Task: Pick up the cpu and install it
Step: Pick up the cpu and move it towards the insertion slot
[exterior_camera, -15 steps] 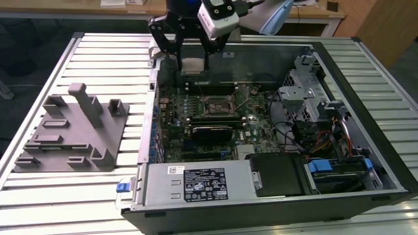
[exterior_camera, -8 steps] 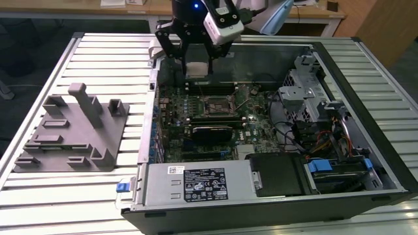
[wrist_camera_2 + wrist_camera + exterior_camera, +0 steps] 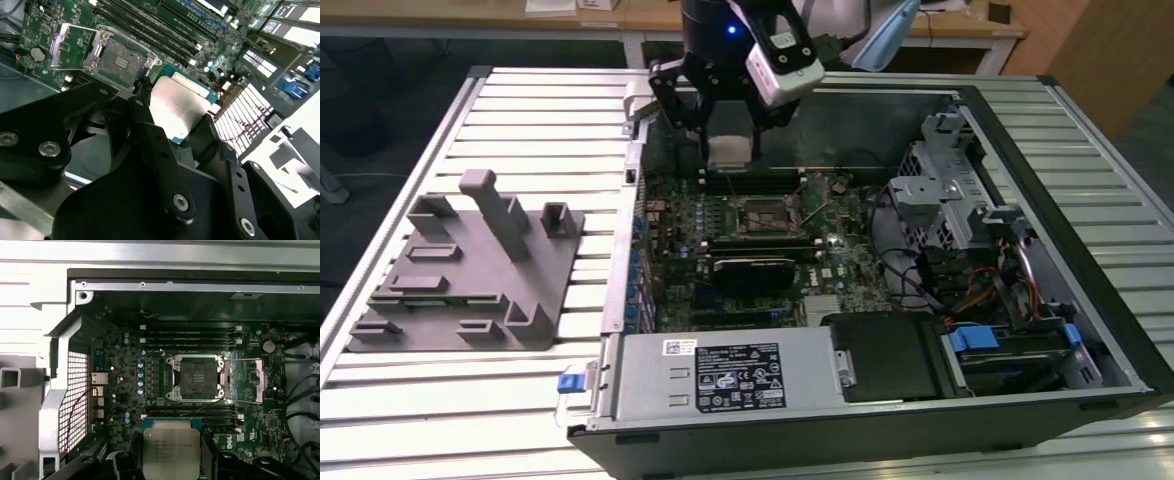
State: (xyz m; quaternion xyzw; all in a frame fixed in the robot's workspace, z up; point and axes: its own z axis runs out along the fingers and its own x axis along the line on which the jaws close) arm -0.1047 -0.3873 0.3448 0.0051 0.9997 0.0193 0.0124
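Observation:
The cpu (image 3: 730,152) is a small square chip with a silvery top and a teal-green rim. My gripper (image 3: 727,148) is shut on it and holds it in the air over the far side of the open computer case. In both wrist views the cpu (image 3: 177,107) (image 3: 171,452) sits between the black fingers (image 3: 150,135), metal top facing the cameras. The motherboard socket (image 3: 196,377) (image 3: 761,215) (image 3: 120,60) lies open below, its metal load plate (image 3: 245,380) flipped aside. The chip hangs apart from the socket, over the memory slots (image 3: 190,412) beside it.
A grey fixture (image 3: 467,270) with upright posts stands on the slatted table at the exterior view's left. Inside the case (image 3: 1014,130) are a black card (image 3: 754,270), a power supply (image 3: 720,375), cables and a drive cage (image 3: 947,190).

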